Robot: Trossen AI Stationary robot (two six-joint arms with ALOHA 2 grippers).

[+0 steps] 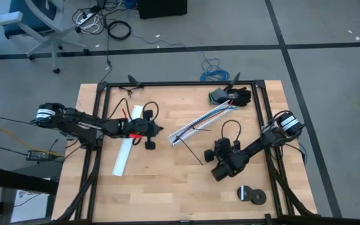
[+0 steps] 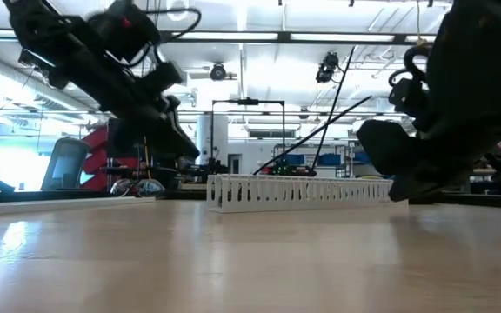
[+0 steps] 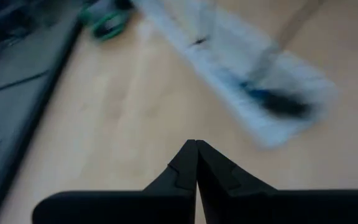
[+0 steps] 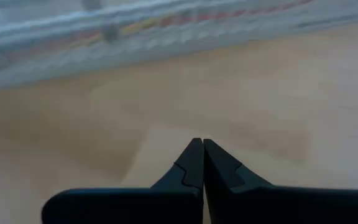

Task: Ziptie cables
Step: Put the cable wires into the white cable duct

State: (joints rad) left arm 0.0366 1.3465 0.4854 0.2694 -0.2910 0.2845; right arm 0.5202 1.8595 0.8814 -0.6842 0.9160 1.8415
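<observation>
A pale wooden bench (image 1: 167, 181) framed in black rails is seen on a grey floor. A bundle of coloured cables (image 1: 200, 120) lies in a white slotted channel near the centre, two thin black zipties around it with their tails sticking up. A second white channel (image 1: 127, 149) lies toward the left edge. Both the left gripper (image 1: 150, 134) and right gripper (image 1: 218, 164) are held with jaws closed, empty.

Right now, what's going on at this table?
Neither arm holds anything. The left gripper hangs shut over bare wood, just left of the white slotted channel that carries the coloured cables. The right gripper is shut too, just below that channel, where the tails of thin black zipties stick up. Two zipties are already around the cables.
</observation>
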